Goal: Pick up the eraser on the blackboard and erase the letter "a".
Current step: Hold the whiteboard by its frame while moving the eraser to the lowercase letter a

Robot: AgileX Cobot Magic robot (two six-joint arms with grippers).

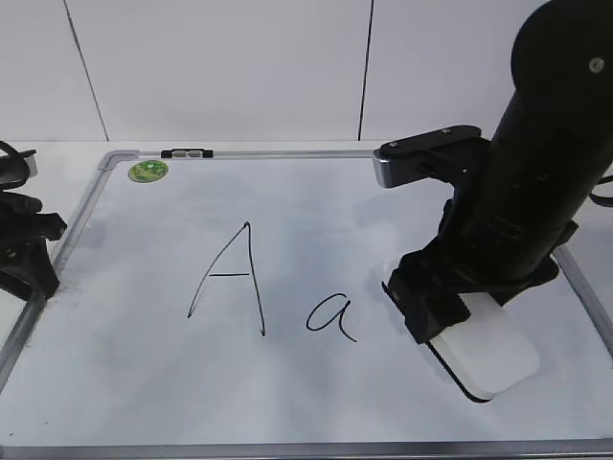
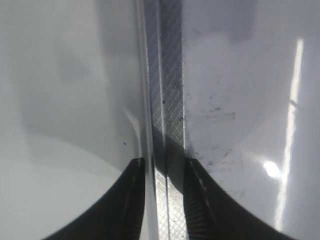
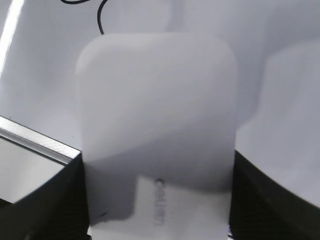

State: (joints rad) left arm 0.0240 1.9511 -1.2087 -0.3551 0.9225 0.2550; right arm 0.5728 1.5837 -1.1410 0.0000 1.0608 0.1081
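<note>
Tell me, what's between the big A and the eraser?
The small letter "a" sits between the capital "A" and the eraser, on the blackboard. The exterior view shows it.

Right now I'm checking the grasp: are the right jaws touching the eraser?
Touching. In the right wrist view the right gripper has a dark jaw pressed flush against each long side of the eraser, with no gap.
</note>
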